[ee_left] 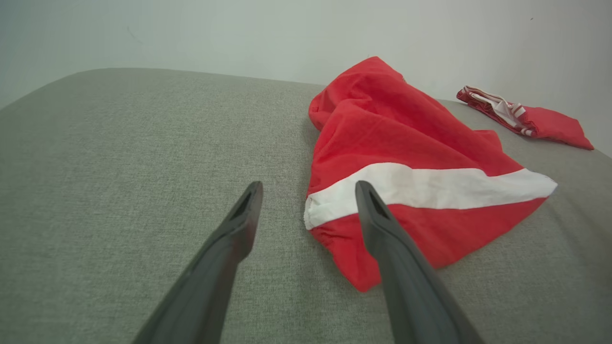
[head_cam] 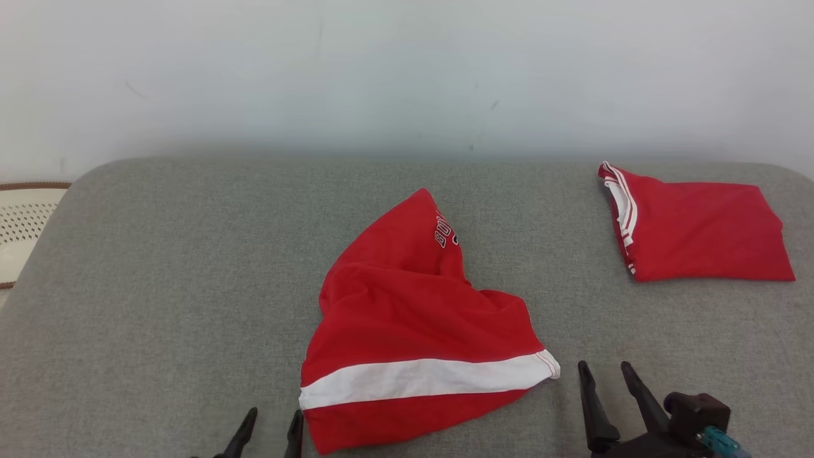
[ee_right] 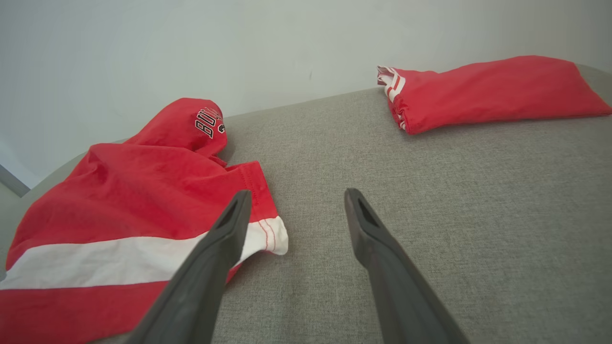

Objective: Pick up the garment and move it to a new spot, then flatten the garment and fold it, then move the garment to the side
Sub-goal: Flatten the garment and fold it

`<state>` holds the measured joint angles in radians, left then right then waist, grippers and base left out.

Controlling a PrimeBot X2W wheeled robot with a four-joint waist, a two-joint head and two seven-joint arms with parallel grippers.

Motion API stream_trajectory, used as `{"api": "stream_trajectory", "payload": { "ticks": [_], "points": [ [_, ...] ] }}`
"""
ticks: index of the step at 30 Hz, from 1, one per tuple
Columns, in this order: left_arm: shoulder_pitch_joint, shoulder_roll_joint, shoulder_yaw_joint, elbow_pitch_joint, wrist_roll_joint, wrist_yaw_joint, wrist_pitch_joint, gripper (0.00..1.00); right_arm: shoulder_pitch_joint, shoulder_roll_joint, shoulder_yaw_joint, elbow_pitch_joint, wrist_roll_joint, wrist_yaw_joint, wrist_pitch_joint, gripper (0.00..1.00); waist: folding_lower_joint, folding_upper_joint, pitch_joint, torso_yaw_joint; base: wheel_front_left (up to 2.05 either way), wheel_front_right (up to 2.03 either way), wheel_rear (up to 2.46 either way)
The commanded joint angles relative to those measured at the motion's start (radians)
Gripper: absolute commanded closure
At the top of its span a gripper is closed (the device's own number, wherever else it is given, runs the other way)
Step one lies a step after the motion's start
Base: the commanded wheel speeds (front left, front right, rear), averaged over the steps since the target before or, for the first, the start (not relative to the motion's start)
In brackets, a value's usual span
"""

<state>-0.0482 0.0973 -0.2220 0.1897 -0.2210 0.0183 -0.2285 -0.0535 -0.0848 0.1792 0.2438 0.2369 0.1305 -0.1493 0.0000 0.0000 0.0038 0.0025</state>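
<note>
Grey padded surface (head_cam: 159, 286) carries the red garment (head_cam: 413, 318) at its middle, toward the front edge. It lies crumpled in a heap with its white band nearest the robot, so flattening, folding and setting aside all appear yet to be done, and whether it has had its first move to a new spot cannot be told. A smaller folded red piece (head_cam: 699, 232) lies well apart at the far right, while the left gripper (head_cam: 275, 415) sits just beside the heap's near left corner and the right gripper (head_cam: 604, 367) just beside the band's right end, both spread wide, empty, and seemingly clear of the cloth.
</note>
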Motion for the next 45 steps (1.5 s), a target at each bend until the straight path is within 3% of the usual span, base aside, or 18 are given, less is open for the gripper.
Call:
{"api": "stream_trajectory", "payload": {
  "ticks": [1, 13, 25, 26, 27, 28, 29, 38, 45],
  "points": [
    [-0.014, -0.003, -0.005, 0.027, -0.02, -0.009, 0.006, 0.0, -0.016, -0.015, 0.015, 0.024, 0.002, 0.0, 0.0, 0.0, 0.0, 0.0, 0.004, -0.001, 0.0, 0.0, 0.0],
    [-0.158, -0.02, -0.034, 0.281, -0.043, -0.056, -0.014, 0.0, -0.205, -0.042, 0.168, 0.308, 0.053, 0.0, -0.017, 0.0, 0.0, 0.0, 0.037, -0.012, 0.0, 0.0, 0.0],
    [-0.283, -0.035, -0.08, 0.446, -0.078, -0.1, -0.03, 0.0, -0.358, -0.033, 0.272, 0.533, 0.085, 0.0, -0.02, 0.0, 0.0, 0.0, 0.074, -0.008, 0.0, 0.0, 0.0],
    [-0.292, -0.037, -0.081, 0.459, -0.087, -0.105, -0.031, 0.41, -0.368, -0.032, 0.279, 0.552, 0.091, 0.0, -0.017, 0.11, 0.0, 0.0, 0.076, -0.008, 0.0, 0.0, 0.0],
    [-0.303, -0.038, -0.086, 0.476, -0.085, -0.105, -0.031, 0.67, -0.378, -0.031, 0.289, 0.565, 0.096, 0.0, -0.02, 0.4, 0.0, 0.0, 0.078, -0.007, 0.0, 0.0, 0.0],
    [-0.31, -0.039, -0.093, 0.488, -0.08, -0.107, -0.032, 1.0, -0.386, -0.028, 0.295, 0.576, 0.105, 0.0, -0.028, 0.84, 0.0, 0.0, 0.079, -0.007, 0.0, 0.0, 0.0],
    [-0.317, -0.04, -0.096, 0.501, -0.08, -0.107, -0.033, 1.0, -0.391, -0.026, 0.303, 0.584, 0.111, 0.0, -0.036, 1.0, 0.0, 0.0, 0.08, -0.007, 0.0, 0.0, 0.0],
    [-0.291, -0.044, -0.093, 0.452, -0.069, -0.1, -0.037, 1.0, -0.38, -0.039, 0.343, 0.592, 0.178, 0.0, -0.1, 1.0, 0.0, 0.0, 0.048, 0.002, 0.0, 0.0, 0.0],
    [-0.232, -0.02, -0.087, 0.327, -0.045, -0.098, -0.037, 1.0, -0.327, -0.063, 0.353, 0.48, 0.25, 0.0, -0.111, 1.0, 0.0, 0.0, 0.007, 0.002, 0.0, 0.0, 0.0]
  ]
}}
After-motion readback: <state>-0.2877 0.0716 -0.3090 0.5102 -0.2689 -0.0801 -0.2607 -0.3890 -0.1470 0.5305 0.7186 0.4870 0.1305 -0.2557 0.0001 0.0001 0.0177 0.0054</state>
